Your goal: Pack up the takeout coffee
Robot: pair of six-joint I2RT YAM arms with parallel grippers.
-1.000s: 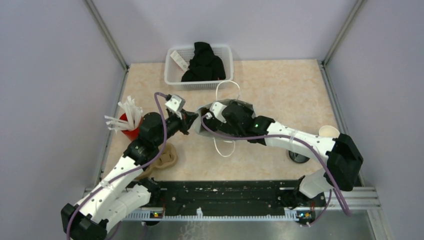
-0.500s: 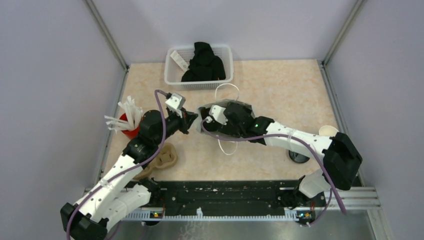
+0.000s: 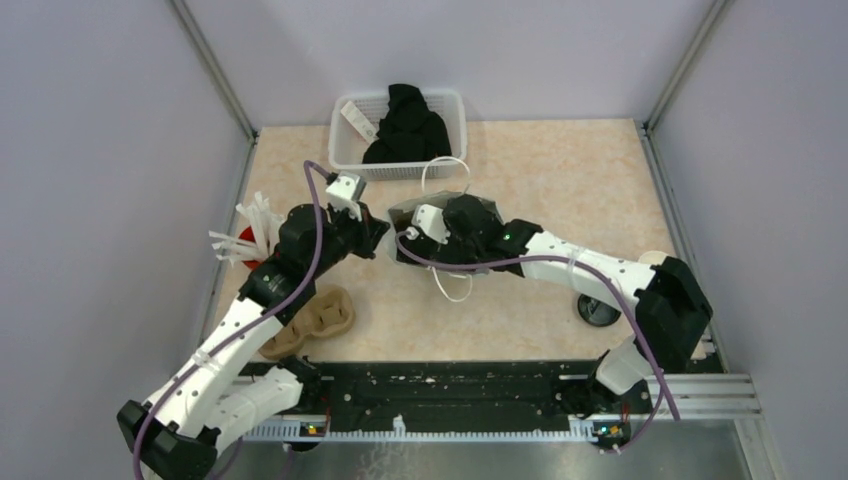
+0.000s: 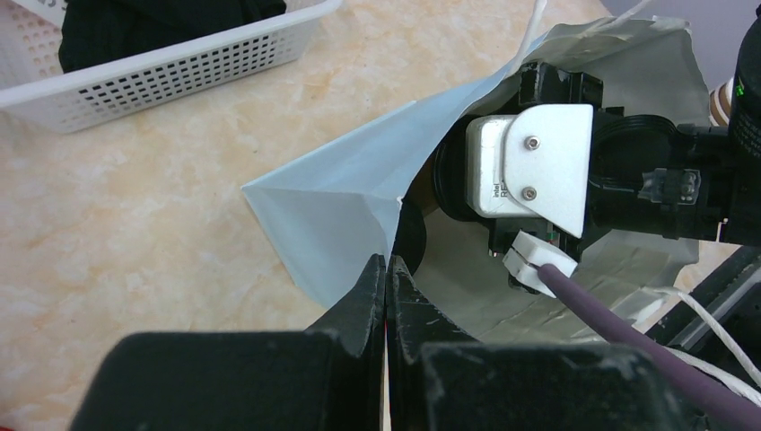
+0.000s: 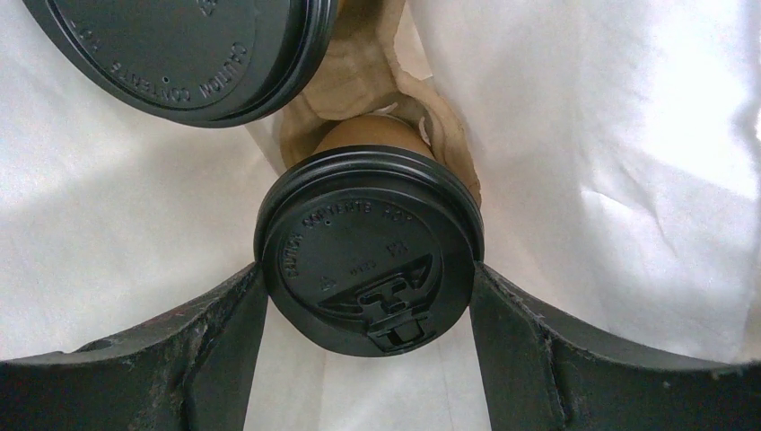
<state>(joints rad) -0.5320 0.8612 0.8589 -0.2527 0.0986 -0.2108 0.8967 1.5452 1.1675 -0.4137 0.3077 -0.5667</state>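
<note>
Lidded takeout coffee (image 5: 368,260) in right tool (image 5: 366,280)

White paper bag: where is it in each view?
Top view: white paper bag at centre, in front of the basket, mostly under the right arm.
Left wrist: centre to upper right, its rim pinched by the left claw.
Right wrist: its white inside fills the background.
Shared landmark: the right claw, inside the bag around the coffee cup.
</note>
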